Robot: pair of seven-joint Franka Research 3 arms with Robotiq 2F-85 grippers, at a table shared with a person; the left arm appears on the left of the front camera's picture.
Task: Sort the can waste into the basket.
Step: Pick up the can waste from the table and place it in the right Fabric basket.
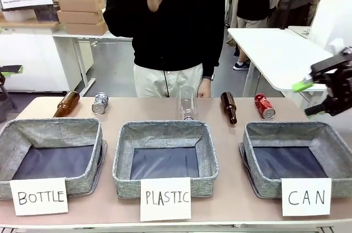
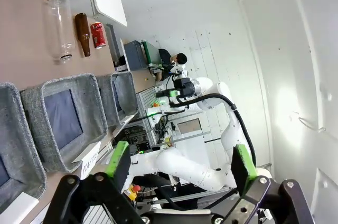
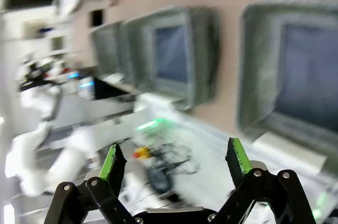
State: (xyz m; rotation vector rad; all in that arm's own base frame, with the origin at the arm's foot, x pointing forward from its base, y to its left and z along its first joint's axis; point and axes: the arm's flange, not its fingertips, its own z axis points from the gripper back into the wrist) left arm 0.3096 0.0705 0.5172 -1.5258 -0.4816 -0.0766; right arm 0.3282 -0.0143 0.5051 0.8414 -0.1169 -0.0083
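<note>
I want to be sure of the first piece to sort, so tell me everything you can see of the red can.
The red can is a small metal drink can, red with white lettering, its silvery end turned toward the camera. Its side looks somewhat dented. It lies on its side on the brown table, just behind the basket carded CAN and right of a brown bottle, apart from both. Only the table touches it.

Lab: white workbenches [image 1: 275, 51], stacked cardboard boxes [image 1: 81, 9]

Open air above red can [image 1: 264, 106], brown bottle [image 1: 229, 107] just beside it, CAN basket [image 1: 297, 127] mouth open
</note>
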